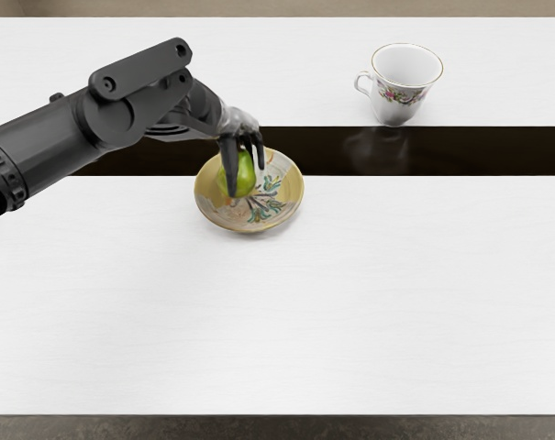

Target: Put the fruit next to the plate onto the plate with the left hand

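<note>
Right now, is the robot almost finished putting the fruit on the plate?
Nearly! Done: the green fruit is over the yellow plate, not beside it. In hand: the left robot hand grips it from above. Left: let go and pull away, so the fruit sits there alone.

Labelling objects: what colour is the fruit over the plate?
Green; the fruit shows best in the head view, gripped by the left hand.

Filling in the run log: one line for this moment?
left hand: gripping green fruit | fruit: over plate | cup: upright, far right | right hand: unseen
</note>
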{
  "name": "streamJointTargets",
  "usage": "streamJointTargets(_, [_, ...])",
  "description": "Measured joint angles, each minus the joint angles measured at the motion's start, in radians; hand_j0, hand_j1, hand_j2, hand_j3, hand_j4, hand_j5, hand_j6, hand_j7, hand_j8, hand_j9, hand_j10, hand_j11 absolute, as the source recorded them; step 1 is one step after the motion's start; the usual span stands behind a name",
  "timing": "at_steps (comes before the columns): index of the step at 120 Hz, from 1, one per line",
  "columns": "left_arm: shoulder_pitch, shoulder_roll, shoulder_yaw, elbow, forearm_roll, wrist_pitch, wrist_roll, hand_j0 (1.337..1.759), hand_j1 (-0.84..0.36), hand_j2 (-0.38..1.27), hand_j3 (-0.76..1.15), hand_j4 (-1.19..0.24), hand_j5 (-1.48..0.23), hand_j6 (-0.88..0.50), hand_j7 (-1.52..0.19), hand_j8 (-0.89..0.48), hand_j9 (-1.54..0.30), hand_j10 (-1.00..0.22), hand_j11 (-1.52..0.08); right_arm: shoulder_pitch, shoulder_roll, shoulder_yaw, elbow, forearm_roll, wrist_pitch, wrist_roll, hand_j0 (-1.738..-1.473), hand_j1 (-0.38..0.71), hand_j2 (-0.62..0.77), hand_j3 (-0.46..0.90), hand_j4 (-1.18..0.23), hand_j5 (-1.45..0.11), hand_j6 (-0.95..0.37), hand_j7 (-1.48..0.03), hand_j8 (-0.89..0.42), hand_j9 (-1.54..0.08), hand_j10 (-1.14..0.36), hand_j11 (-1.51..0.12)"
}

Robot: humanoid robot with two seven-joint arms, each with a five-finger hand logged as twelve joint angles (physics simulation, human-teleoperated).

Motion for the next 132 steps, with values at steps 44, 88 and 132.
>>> streamJointTargets(44, [0.000, 0.000, -0.001, -0.008, 0.001, 0.065, 0.002, 1.658, 0.22, 0.07, 0.00, -0.12, -0.16, -0.11, -0.16, -0.10, -0.16, -0.12, -0.16, -0.005, 0.000, 0.000, -0.001, 0.000, 0.000, 0.000, -1.658, -0.35, 0.00, 0.00, 0.00, 0.00, 0.00, 0.00, 0.00, 0.00, 0.00, 0.00])
streamJointTargets(88, [0.000, 0.391, -0.038, -0.252, -0.260, -0.038, 0.007, 1.658, 0.31, 0.02, 0.00, -0.04, -0.05, -0.04, -0.05, -0.03, -0.05, -0.04, -0.05, -0.006, 0.000, 0.000, -0.001, 0.000, 0.000, 0.000, -1.658, -0.35, 0.00, 0.00, 0.00, 0.00, 0.00, 0.00, 0.00, 0.00, 0.00, 0.00])
streamJointTargets(132, [0.035, 0.659, -0.108, -0.362, -0.412, -0.084, 0.006, 1.658, 0.32, 0.01, 0.00, -0.03, -0.03, -0.03, -0.03, -0.02, -0.03, -0.02, -0.03, -0.005, 0.000, -0.001, -0.001, -0.001, 0.000, 0.000, -1.658, -0.35, 0.00, 0.00, 0.00, 0.00, 0.00, 0.00, 0.00, 0.00, 0.00, 0.00])
